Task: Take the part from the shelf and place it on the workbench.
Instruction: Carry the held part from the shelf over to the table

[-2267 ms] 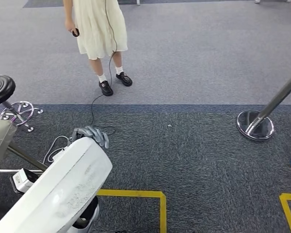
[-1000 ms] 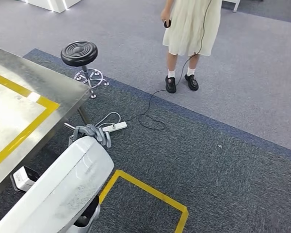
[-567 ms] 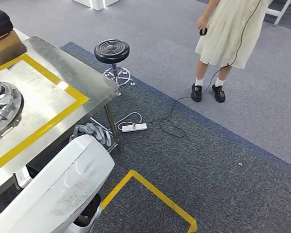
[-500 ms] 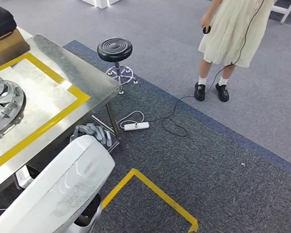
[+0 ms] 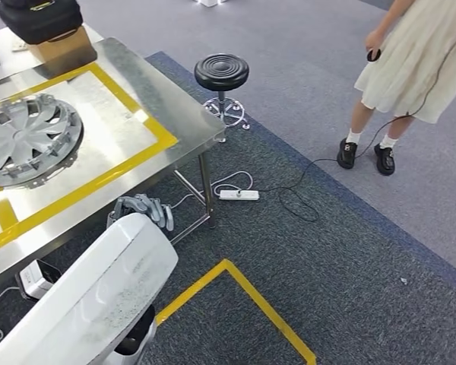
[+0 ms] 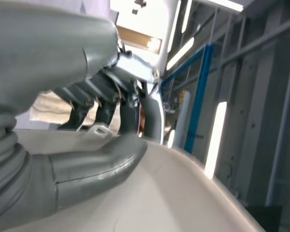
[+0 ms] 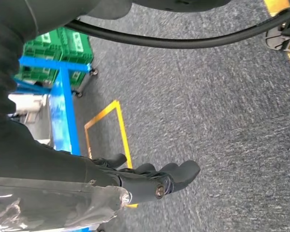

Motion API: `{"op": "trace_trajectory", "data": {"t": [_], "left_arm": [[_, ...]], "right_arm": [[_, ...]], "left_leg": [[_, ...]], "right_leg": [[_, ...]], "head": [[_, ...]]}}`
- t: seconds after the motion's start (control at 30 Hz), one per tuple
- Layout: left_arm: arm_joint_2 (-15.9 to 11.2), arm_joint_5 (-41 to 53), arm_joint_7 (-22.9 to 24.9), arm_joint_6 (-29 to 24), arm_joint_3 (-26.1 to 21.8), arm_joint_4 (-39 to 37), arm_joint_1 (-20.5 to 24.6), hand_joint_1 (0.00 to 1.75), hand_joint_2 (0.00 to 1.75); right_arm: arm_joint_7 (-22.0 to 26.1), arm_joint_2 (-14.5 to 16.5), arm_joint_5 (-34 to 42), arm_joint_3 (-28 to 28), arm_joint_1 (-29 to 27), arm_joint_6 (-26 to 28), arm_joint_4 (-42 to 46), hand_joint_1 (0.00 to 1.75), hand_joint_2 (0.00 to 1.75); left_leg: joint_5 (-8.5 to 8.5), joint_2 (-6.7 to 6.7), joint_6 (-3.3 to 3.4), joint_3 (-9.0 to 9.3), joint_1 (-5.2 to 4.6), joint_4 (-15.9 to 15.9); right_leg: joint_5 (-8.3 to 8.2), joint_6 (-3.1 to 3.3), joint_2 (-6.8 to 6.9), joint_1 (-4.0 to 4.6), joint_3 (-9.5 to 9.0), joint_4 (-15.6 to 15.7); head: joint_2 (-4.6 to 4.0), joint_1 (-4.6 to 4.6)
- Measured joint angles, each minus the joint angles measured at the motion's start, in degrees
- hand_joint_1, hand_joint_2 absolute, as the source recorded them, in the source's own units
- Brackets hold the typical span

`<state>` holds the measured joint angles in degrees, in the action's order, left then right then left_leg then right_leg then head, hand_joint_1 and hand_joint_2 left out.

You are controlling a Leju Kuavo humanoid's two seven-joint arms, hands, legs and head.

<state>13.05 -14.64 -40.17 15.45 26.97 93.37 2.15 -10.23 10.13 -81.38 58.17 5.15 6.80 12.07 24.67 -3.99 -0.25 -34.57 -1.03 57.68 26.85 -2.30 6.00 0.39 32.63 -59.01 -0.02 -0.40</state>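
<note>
The worktop is the biggest thing here, a steel surface with yellow tape marking a box, and a silver wheel cover already lies inside it. Next biggest is the part, a long white curved panel sticking up out of the bottom left corner of the head view, just off the worktop's near edge and not set down yet. Looks rigid but thin-shelled and glossy, so my guess is light, awkward for its length and kinda slippery; best held along the edge with support underneath. The left hand has its fingers hooked over the top edge, thumb under. The right hand hangs over the carpet, fingers straightish, holding nothing. A person stands nearby, black stool beside the worktop.
</note>
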Motion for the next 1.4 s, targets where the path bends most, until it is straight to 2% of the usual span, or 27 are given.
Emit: {"op": "trace_trajectory", "data": {"t": [0.03, 0.1, 0.17, 0.23, 0.27, 0.3, 0.33, 0.4, 0.47, 0.53, 0.57, 0.63, 0.7, 0.73, 0.77, 0.8, 0.87, 0.9, 0.93, 1.0, 1.07, 1.13, 1.2, 1.27, 1.3, 1.33, 1.4], "left_arm": [[0.0, 0.0, 0.0, 0.0, 0.0, 0.0, 0.0, 1.55, 1.75], [0.0, 0.0, 0.0, 0.0, 0.0, 0.0, 0.0, 1.55, 1.75], [0.1, -0.1, 0.0, 0.0, 0.1, 0.0, 0.1, 1.55, 1.75], [0.1, -0.1, 0.0, 0.1, 0.1, -0.1, 0.1, 1.55, 1.75], [0.1, -0.2, 0.0, 0.1, 0.1, -0.1, 0.1, 1.55, 1.75], [0.1, -0.2, 0.0, 0.1, 0.1, -0.1, 0.1, 1.55, 1.75], [0.1, -0.2, 0.0, 0.1, 0.1, -0.2, 0.1, 1.55, 1.75], [0.1, -0.3, 0.0, 0.1, 0.1, -0.2, 0.1, 1.55, 1.75], [0.1, -0.3, 0.0, 0.1, 0.1, -0.2, 0.1, 1.55, 1.75], [0.1, -0.3, 0.0, 0.1, 0.1, -0.2, 0.1, 1.55, 1.75], [0.0, -0.3, 0.0, 0.1, 0.0, -0.2, 0.1, 1.55, 1.75], [0.0, -0.3, 0.0, 0.1, 0.0, -0.2, 0.1, 1.55, 1.75], [0.0, -0.3, 0.0, 0.1, 0.0, -0.2, 0.2, 1.55, 1.75], [0.0, -0.3, 0.0, 0.1, 0.0, -0.2, 0.2, 1.55, 1.75], [-0.1, -0.3, 0.0, 0.1, 0.0, -0.2, 0.1, 1.55, 1.75], [-0.1, -0.3, 0.0, 0.1, 0.0, -0.2, 0.1, 1.55, 1.75], [-0.1, -0.3, 0.0, 0.2, 0.0, -0.2, 0.1, 1.55, 1.75], [-0.1, -0.3, 0.0, 0.3, 0.0, -0.2, 0.1, 1.55, 1.75], [0.0, -0.3, 0.0, 0.3, 0.0, -0.2, 0.1, 1.55, 1.75], [0.0, -0.3, 0.0, 0.4, 0.1, -0.2, 0.1, 1.55, 1.75], [0.0, -0.4, 0.0, 0.4, 0.0, -0.2, 0.0, 1.55, 1.75], [0.0, -0.4, 0.0, 0.4, 0.0, -0.2, 0.0, 1.55, 1.75], [0.1, -0.4, 0.0, 0.5, 0.0, -0.2, 0.1, 1.55, 1.75], [0.1, -0.4, 0.0, 0.5, 0.0, -0.2, 0.0, 1.55, 1.75], [0.1, -0.4, 0.0, 0.5, 0.0, -0.2, 0.0, 1.55, 1.75], [0.1, -0.4, 0.0, 0.5, 0.0, -0.2, 0.0, 1.55, 1.75], [0.1, -0.4, 0.0, 0.5, 0.0, -0.2, 0.0, 1.55, 1.75]], "right_arm": [[0.0, 0.0, 0.0, 0.0, 0.0, 0.0, 0.0, 0.00, 1.75], [0.0, -0.1, 0.0, 0.0, 0.2, 0.0, 0.0, 0.00, 1.75], [0.2, -0.1, 0.0, 0.0, 0.2, -0.1, 0.0, 0.00, 1.75], [0.2, -0.1, 0.0, 0.0, 0.0, -0.2, 0.0, 0.00, 1.75], [0.3, -0.1, 0.0, 0.0, -0.1, -0.2, 0.0, 0.00, 1.75], [0.3, -0.1, 0.0, 0.0, -0.1, -0.2, 0.0, 0.00, 1.75], [0.3, -0.1, 0.0, 0.0, -0.1, -0.2, 0.0, 0.00, 1.75], [0.4, -0.1, 0.0, 0.0, -0.1, -0.2, 0.0, 0.00, 1.75], [0.5, -0.1, 0.0, 0.0, 0.0, -0.3, 0.0, 0.00, 1.75], [0.5, 0.0, 0.0, 0.0, 0.1, -0.3, 0.0, 0.00, 1.75], [0.5, 0.0, 0.0, 0.0, 0.1, -0.3, 0.0, 0.00, 1.75], [0.6, 0.0, 0.0, 0.0, 0.2, -0.3, 0.0, 0.00, 1.75], [0.6, 0.0, 0.0, 0.0, 0.0, -0.3, 0.0, 0.00, 1.75], [0.6, 0.0, 0.0, 0.0, -0.1, -0.3, 0.0, 0.00, 1.75], [0.6, 0.0, 0.0, 0.0, -0.1, -0.3, 0.0, 0.00, 1.75], [0.6, 0.0, 0.0, 0.0, -0.2, -0.2, 0.0, 0.00, 1.75], [0.6, 0.0, -0.1, 0.0, -0.1, -0.2, 0.0, 0.00, 1.75], [0.6, 0.0, -0.1, 0.0, -0.1, -0.2, 0.0, 0.00, 1.75], [0.6, 0.0, -0.1, 0.0, -0.1, -0.2, 0.0, 0.00, 1.75], [0.6, 0.0, -0.2, 0.0, -0.1, -0.2, 0.0, 0.00, 1.75], [0.6, 0.0, -0.2, 0.0, 0.0, -0.2, 0.0, 0.00, 1.75], [0.7, 0.0, -0.2, 0.0, 0.2, -0.3, 0.1, 0.00, 1.75], [0.8, -0.1, -0.2, 0.0, 0.1, -0.4, 0.1, 0.00, 1.75], [0.8, -0.1, -0.2, 0.0, -0.1, -0.5, 0.1, 0.00, 1.75], [0.7, -0.1, -0.2, 0.0, -0.2, -0.5, 0.1, 0.00, 1.75], [0.7, -0.1, -0.2, 0.0, -0.2, -0.5, 0.1, 0.00, 1.75], [0.7, -0.1, -0.2, 0.0, -0.2, -0.5, 0.1, 0.00, 1.75]], "left_leg": [[-0.10, 0.72, 0.28, -0.09, 0.13, 0.0], [-0.35, 2.10, 0.81, -0.02, 0.51, -0.2], [-0.51, 3.39, 1.28, 0.02, 0.81, -0.3], [-0.54, 4.94, 1.49, -0.03, 0.83, -0.3], [-0.56, 5.82, 1.49, -0.02, 0.84, -0.3], [-0.58, 6.73, 1.46, 0.02, 0.87, -0.3], [-0.60, 7.64, 1.37, 0.10, 0.93, -0.3], [-0.60, 9.25, 0.94, 0.11, 0.99, -0.1], [-0.76, 10.52, 0.29, -0.21, 0.98, 0.0], [-1.11, 11.60, -0.38, -0.53, 1.13, -0.2], [-1.08, 11.44, -0.68, -0.62, 1.17, -0.2], [0.56, 8.96, -1.24, -1.85, 1.00, 2.2], [4.11, 5.80, -1.70, -5.24, 0.92, 9.0], [5.56, 5.14, -1.83, -7.13, 0.98, 12.7], [6.13, 4.86, -1.88, -8.42, 1.03, 15.2], [5.64, 4.73, -1.85, -8.75, 1.05, 15.8], [2.16, 3.85, -1.51, -6.09, 0.97, 10.7], [0.50, 2.39, -1.28, -3.94, 0.78, 6.9], [-0.48, 1.11, -0.95, -2.06, 0.58, 3.4], [-0.65, -0.30, -0.35, -0.48, 0.24, 0.2], [-0.59, 1.05, 0.25, -0.51, 0.39, -0.2], [-0.76, 2.48, 0.80, -0.39, 0.78, -0.4], [-0.87, 3.85, 1.24, -0.36, 0.98, -0.4], [-0.91, 5.48, 1.43, -0.39, 0.98, -0.4], [-0.92, 6.37, 1.43, -0.36, 1.00, -0.4], [-0.95, 7.29, 1.37, -0.31, 1.04, -0.4], [-1.00, 9.02, 1.01, -0.22, 1.14, -0.4]], "right_leg": [[0.07, -0.28, 0.47, 0.00, -0.16, 0.1], [1.10, -0.99, -1.26, -0.14, 0.18, -1.2], [4.06, -1.55, -4.57, -0.29, 2.70, -6.7], [6.95, -1.72, -5.70, -0.34, 6.36, -13.9], [7.09, -1.74, -5.78, -0.36, 7.41, -15.7], [6.13, -1.73, -5.85, -0.42, 7.45, -15.3], [4.20, -1.71, -6.12, -0.52, 6.37, -12.6], [0.59, -1.80, -8.34, -1.04, 2.77, -4.8], [-0.45, -1.48, -10.32, -1.38, 0.65, -0.4], [-0.40, -0.64, -9.88, -1.26, 0.38, -0.1], [-0.50, -0.23, -9.29, -1.24, 0.32, 0.0], [-0.66, 0.55, -8.00, -1.35, 0.16, 0.3], [-0.57, 1.04, -6.47, -1.26, 0.12, 0.4], [-0.50, 1.14, -5.60, -1.20, 0.12, 0.4], [-0.43, 1.20, -4.74, -1.15, 0.10, 0.4], [-0.35, 1.21, -3.93, -1.11, 0.05, 0.4], [-0.13, 1.07, -2.48, -1.02, -0.26, 0.4], [0.07, 0.87, -1.86, -0.84, -0.48, 0.3], [0.31, 0.62, -1.32, -0.62, -0.62, 0.2], [0.67, 0.08, -0.21, -0.15, -0.91, 0.3], [0.94, -0.50, 0.60, -0.07, -1.31, 0.4], [2.42, -1.17, -1.59, -0.16, -0.74, -1.5], [5.74, -1.52, -4.78, -0.25, 2.25, -7.9], [8.09, -1.60, -5.72, -0.30, 5.90, -14.8], [7.69, -1.61, -5.83, -0.34, 6.68, -15.8], [6.16, -1.61, -5.97, -0.45, 6.40, -14.4], [1.85, -1.68, -7.63, -0.91, 3.40, -7.0]], "head": [[0.00, 0.04], [0.00, 0.26], [0.00, 0.64], [0.00, 0.88], [0.00, 0.94], [0.00, 0.97], [0.00, 0.99], [0.00, 1.03], [0.00, 1.01], [0.00, 0.97], [0.00, 0.97], [0.00, 0.50], [0.00, -0.02], [0.00, -0.06], [0.00, -0.07], [0.00, -0.07], [0.00, -0.08], [0.00, -0.10], [0.00, -0.16], [0.00, -0.13], [0.00, -0.02], [0.00, 0.30], [0.00, 0.76], [0.00, 0.90], [0.00, 0.93], [0.00, 0.94], [0.00, 0.98]]}}
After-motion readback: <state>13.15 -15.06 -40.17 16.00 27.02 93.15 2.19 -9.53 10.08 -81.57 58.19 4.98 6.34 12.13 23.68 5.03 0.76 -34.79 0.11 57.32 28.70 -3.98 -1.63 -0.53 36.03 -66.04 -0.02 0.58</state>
